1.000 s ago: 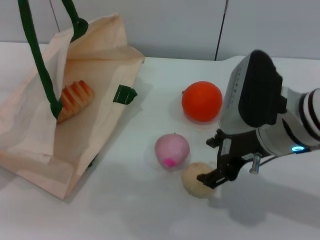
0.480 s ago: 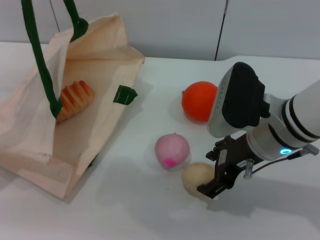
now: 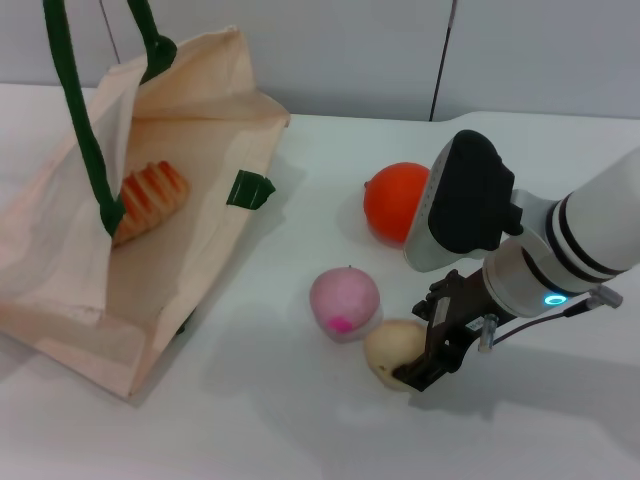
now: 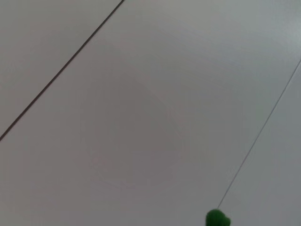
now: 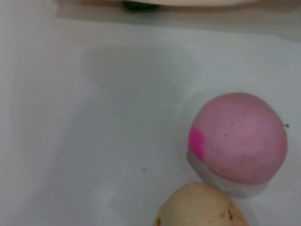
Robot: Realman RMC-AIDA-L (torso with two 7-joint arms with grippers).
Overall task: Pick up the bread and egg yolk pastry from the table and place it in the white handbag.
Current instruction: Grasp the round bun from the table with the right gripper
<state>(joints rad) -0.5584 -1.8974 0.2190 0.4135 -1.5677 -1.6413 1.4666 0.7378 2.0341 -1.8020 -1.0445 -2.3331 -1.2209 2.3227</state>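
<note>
The bread (image 3: pixel 150 200), a striped orange and cream loaf, lies inside the white handbag (image 3: pixel 190 160), which slumps open at the left of the table. One of its dark green handles (image 3: pixel 75 110) rises out of the top of the head view. The egg yolk pastry (image 3: pixel 390 350) is a beige ball on the table, touching the pink ball (image 3: pixel 345 298). My right gripper (image 3: pixel 418 345) is down at the pastry's right side, open, with its black fingers (image 3: pixel 412 376) straddling that side. The right wrist view shows the pastry (image 5: pixel 202 209) close below the camera. My left gripper is out of view.
A bright orange sphere (image 3: pixel 393 202) sits behind my right arm. The pink ball with a magenta spot (image 5: pixel 237 141) rests in a pale cup right next to the pastry. The left wrist view shows only a grey wall and a bit of green strap (image 4: pixel 216 219).
My right arm has swung left and lowered, bringing its fingers closer around the pastry. The bag, bread, pink ball and orange have not moved.
</note>
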